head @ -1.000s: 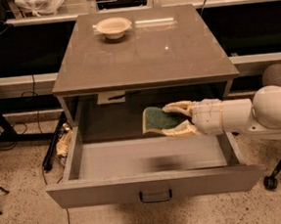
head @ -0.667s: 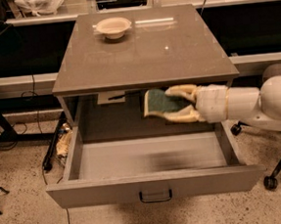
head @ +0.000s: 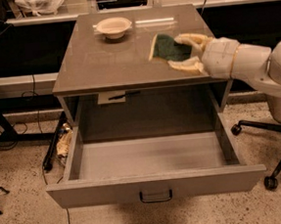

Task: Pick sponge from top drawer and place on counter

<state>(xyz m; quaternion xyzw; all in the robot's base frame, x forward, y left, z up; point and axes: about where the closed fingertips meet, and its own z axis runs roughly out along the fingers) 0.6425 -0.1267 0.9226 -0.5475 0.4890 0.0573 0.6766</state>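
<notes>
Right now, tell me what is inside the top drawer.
A white card and a thin black object show at the back of the top drawer: the rest of its visible floor is bare. The front panel hides the strip of floor just behind it. The sponge is outside, held by the gripper above the counter.

You have the sponge (head: 166,48) pinched in the gripper (head: 178,51) over the right side of the counter (head: 106,60). It is tilted on edge, dark green face toward the camera, with a thin yellow rim at its left. It is held clear of the glossy grey-brown top. Below, the grey top drawer (head: 157,185) stands pulled out, its dark loop handle at centre front.
</notes>
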